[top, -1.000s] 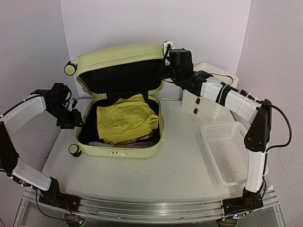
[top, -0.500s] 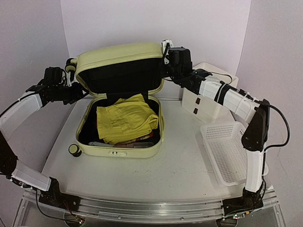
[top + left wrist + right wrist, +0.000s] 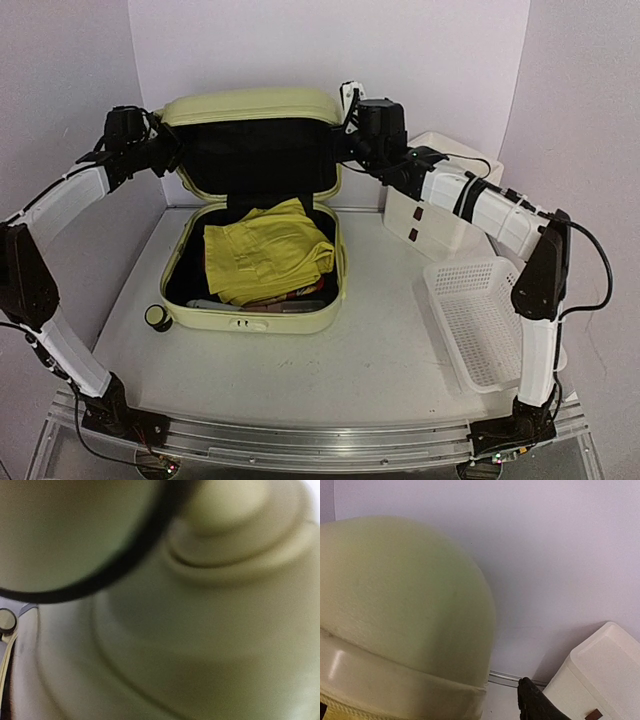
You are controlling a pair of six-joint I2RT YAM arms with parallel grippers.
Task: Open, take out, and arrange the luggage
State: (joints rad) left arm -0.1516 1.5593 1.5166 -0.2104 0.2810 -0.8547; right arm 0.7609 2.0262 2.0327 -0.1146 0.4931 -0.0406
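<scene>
The pale yellow-green luggage (image 3: 255, 318) lies open on the table, its lid (image 3: 250, 105) partly raised over the base with the black lining facing me. Folded yellow clothes (image 3: 265, 260) fill the base. My left gripper (image 3: 165, 148) presses against the lid's upper left corner; the left wrist view shows only blurred shell (image 3: 200, 630) and a black-rimmed wheel (image 3: 75, 530), with the fingers hidden. My right gripper (image 3: 350, 125) is at the lid's upper right corner. In the right wrist view one black fingertip (image 3: 532, 702) stands apart from the lid (image 3: 395, 605).
A white three-drawer box (image 3: 435, 215) stands right of the luggage against the back wall, also seen in the right wrist view (image 3: 605, 675). A white mesh basket (image 3: 480, 320) sits at the right front. A caster wheel (image 3: 156, 317) sticks out at the base's front left.
My left arm has swung up and back from the base's left side to the lid's upper left corner. The lid stands slightly more upright. The right jaws have opened off the lid.
</scene>
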